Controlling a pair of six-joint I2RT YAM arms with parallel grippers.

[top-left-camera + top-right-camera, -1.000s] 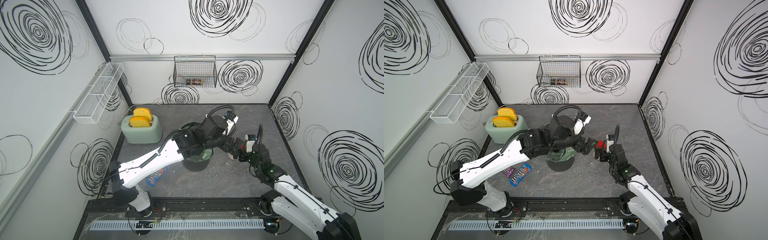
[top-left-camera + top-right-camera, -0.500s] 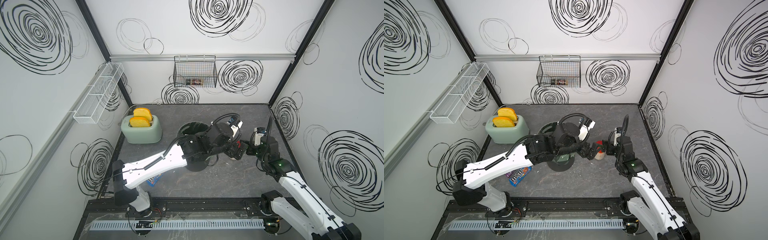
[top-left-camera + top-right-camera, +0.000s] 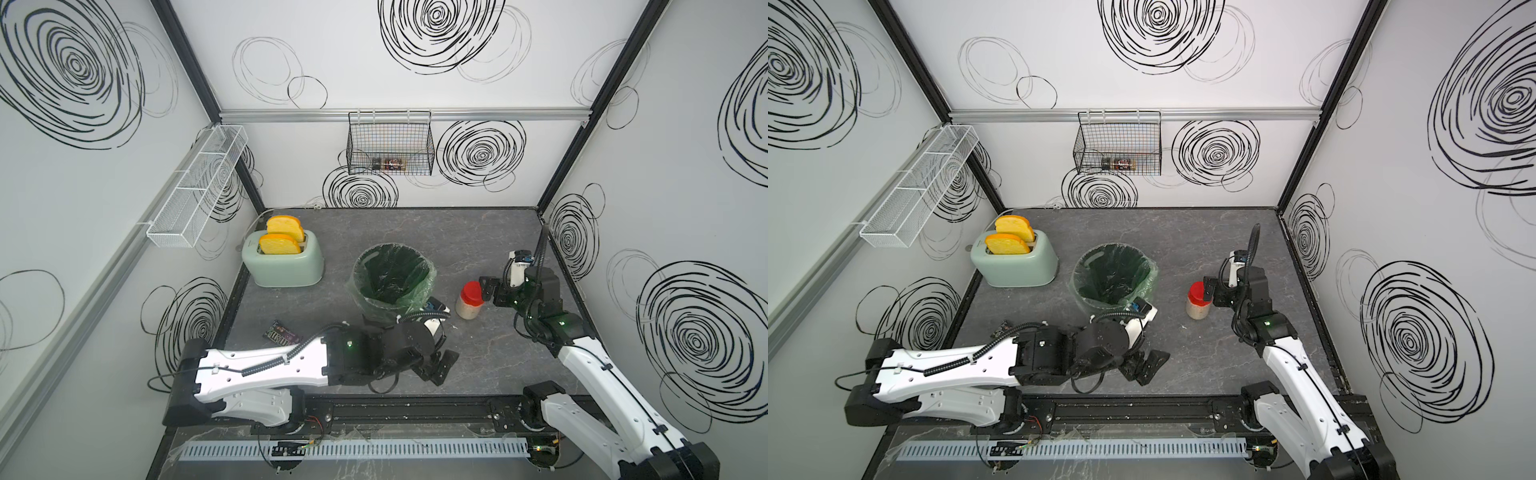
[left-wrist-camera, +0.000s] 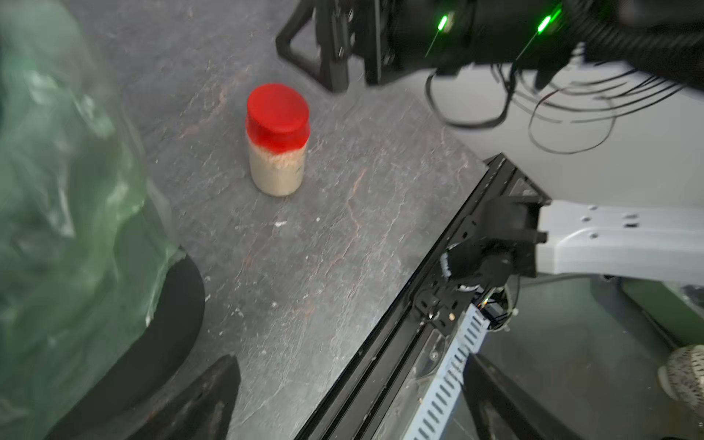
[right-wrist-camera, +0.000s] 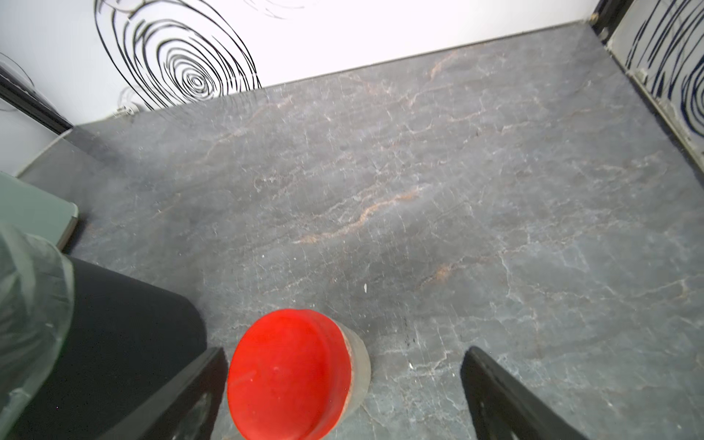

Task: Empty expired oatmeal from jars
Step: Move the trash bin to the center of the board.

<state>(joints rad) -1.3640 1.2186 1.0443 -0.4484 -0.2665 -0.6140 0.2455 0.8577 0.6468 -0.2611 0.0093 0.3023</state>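
Observation:
The jar is small and clear with a red screw lid, and it stands upright on the grey table to the right of the bin. Pale oatmeal fills it up to the lid. My right gripper is open just right of the jar. The red lid lies below and left of its fingers, close to one finger and far from the other. My left gripper is open and holds nothing, near the table's front edge and well clear of the jar.
A black bin with a green liner stands mid-table, left of the jar. A mint toaster with two slices sits at back left, and a candy bar lies near my left arm. A black wire basket and a white rack hang on the walls.
My left gripper has left the jar and pulled back to the front edge. The right gripper has backed to the jar's right side. The jar now stands alone on the table.

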